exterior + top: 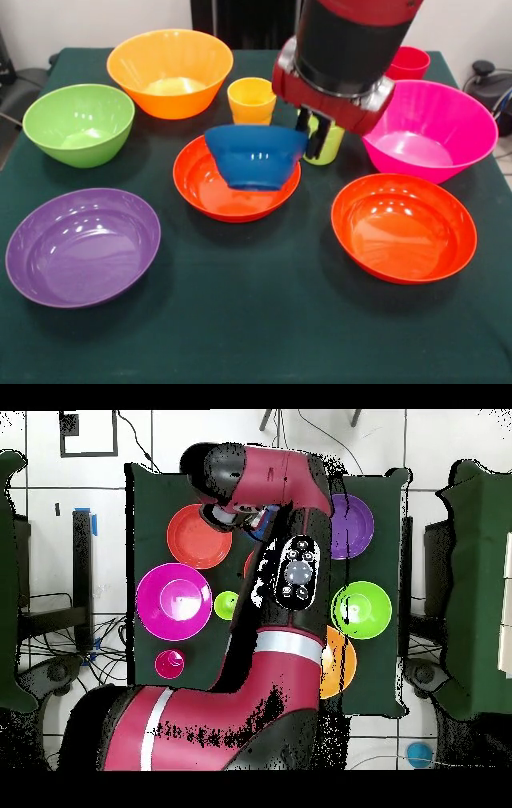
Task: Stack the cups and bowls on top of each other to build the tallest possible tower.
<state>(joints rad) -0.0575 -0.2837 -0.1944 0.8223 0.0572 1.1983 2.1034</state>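
Holding the small blue bowl point(256, 157) by its rim, the hand point(318, 138) hangs over the middle of the table point(264, 320), its dark fingers point(318, 136) closed on the bowl's right edge. The blue bowl is tilted, its mouth turned up and away from the front camera, its base high over one shallow red-orange bowl point(210, 192); the two do not touch. A second red-orange bowl point(404, 228) lies to the right in the front view. All the other bowls sit upright and apart, mouths up: purple bowl point(82, 246), green bowl point(78, 124), deep orange bowl point(170, 72), magenta bowl point(436, 132). The yellow cup point(251, 99) stands just behind the blue bowl; the lime cup point(336, 144) stands directly behind the hand; the red cup point(410, 62) stands at the far edge. Every piece is round, glossy plastic on a dark green cloth.
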